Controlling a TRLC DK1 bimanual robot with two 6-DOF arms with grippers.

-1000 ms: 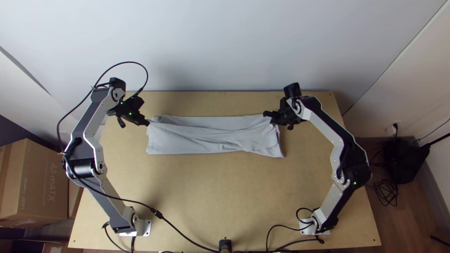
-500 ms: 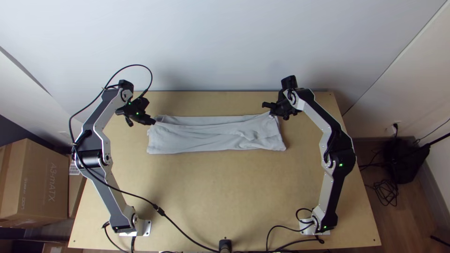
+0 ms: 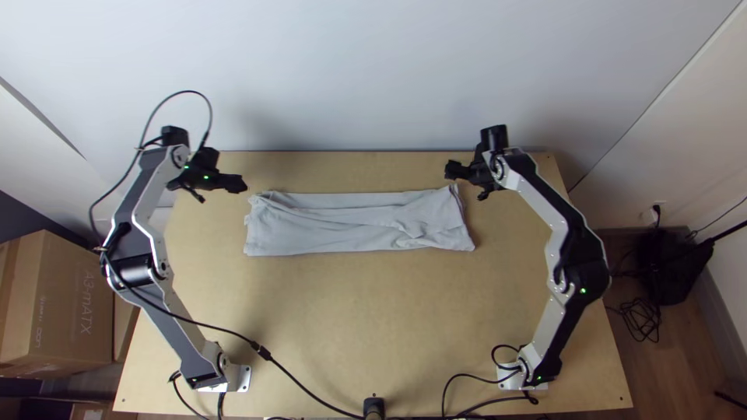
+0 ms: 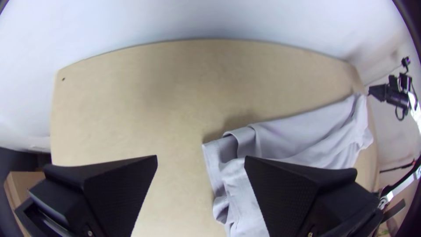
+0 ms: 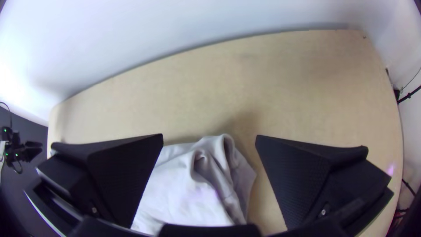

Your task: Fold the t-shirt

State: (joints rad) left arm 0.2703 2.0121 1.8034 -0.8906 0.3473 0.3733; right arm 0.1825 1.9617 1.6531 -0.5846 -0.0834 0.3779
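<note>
Both sets of jaws are spread wide with no cloth pinched in them, from where I'm standing. The left gripper [image 4: 201,159] is up by the shirt's far left corner, the right gripper [image 5: 209,136] by the far right one. The t-shirt [image 3: 350,224] itself lies left to right across the far half of the table [image 3: 366,311], folded into a long, wrinkly strip.

My worry is those corners. The left one has a loose, gaping flap [image 4: 242,137], so a pinch there could easily catch just the top layer and peel it off the rest. The far right corner is scrunched into a little peak [image 5: 215,151]; grab that and you'd probably drag the bunching into the next fold. There's also a crease patch [image 3: 408,230] toward the right end that would get locked in if nobody smooths it first.

I'd guess the strip gets tidied or halved next, so call it maybe past midway. If one side grips and the other misses, the whole thing skews. Lesser worry: the black cable [image 3: 296,382] running over the near left part of the table could tug if the left arm swings far.
</note>
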